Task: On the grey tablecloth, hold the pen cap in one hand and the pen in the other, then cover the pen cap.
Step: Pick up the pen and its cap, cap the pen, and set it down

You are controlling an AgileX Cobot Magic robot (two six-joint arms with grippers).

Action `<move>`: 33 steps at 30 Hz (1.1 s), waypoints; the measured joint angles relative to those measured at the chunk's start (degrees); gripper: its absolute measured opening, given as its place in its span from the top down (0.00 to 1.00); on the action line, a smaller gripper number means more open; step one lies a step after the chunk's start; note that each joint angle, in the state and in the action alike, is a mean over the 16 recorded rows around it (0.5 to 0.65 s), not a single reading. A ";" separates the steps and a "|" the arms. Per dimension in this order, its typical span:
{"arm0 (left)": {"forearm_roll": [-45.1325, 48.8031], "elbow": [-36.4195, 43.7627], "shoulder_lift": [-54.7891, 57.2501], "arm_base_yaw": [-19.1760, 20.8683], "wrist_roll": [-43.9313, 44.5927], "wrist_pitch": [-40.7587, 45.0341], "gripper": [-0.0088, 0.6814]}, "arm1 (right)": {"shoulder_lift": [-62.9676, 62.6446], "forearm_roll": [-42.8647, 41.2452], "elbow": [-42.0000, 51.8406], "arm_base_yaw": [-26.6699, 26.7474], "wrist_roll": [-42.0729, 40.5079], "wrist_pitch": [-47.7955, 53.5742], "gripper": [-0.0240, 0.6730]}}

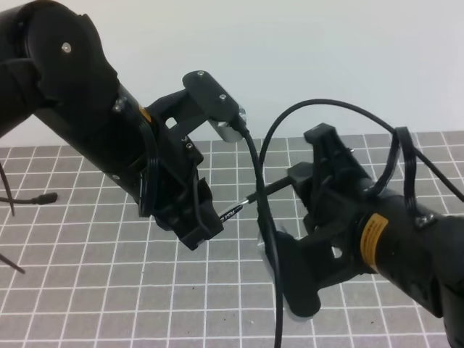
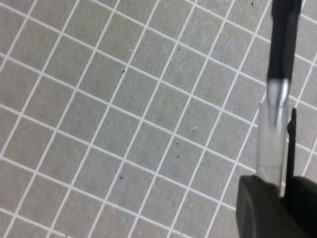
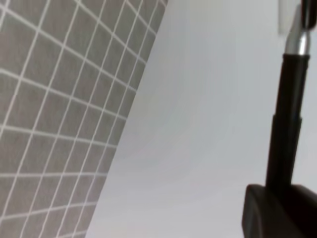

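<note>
Above the grey tablecloth (image 1: pixel 87 275), my left gripper (image 1: pixel 214 217) is shut on the pen cap (image 1: pixel 232 212). The cap's open end points right. My right gripper (image 1: pixel 299 180) is shut on the black pen (image 1: pixel 272 189), which points left at the cap. In the left wrist view the cap (image 2: pixel 271 148) looks translucent with a dark clip. There the pen (image 2: pixel 285 39) has its silvery tip (image 2: pixel 277 91) at the cap's mouth. The right wrist view shows the pen (image 3: pixel 288 124) rising from my fingers (image 3: pixel 277 208), with its silvery tip (image 3: pixel 297 42) meeting the cap (image 3: pixel 290 15).
A black cable (image 1: pixel 262 152) loops from the left wrist across the front of the pen. Another cable end (image 1: pixel 36 197) lies on the cloth at the far left. A pale wall (image 1: pixel 326 58) stands behind the cloth's far edge.
</note>
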 joint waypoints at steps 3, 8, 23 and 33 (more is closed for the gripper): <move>0.00 0.00 0.00 0.00 0.17 -0.01 0.99 | 0.02 -0.11 0.00 0.00 0.21 -1.38 0.88; 0.00 0.00 0.00 0.00 0.44 -0.44 0.99 | 0.05 -0.67 0.00 0.00 0.30 -3.53 0.88; 0.00 -0.04 0.00 0.00 1.28 -2.67 0.99 | 0.08 -7.52 0.00 -0.14 0.60 -10.55 0.88; 0.00 -0.05 0.24 0.00 1.71 -2.83 0.99 | 0.08 -9.12 0.00 -0.28 1.86 -13.51 0.88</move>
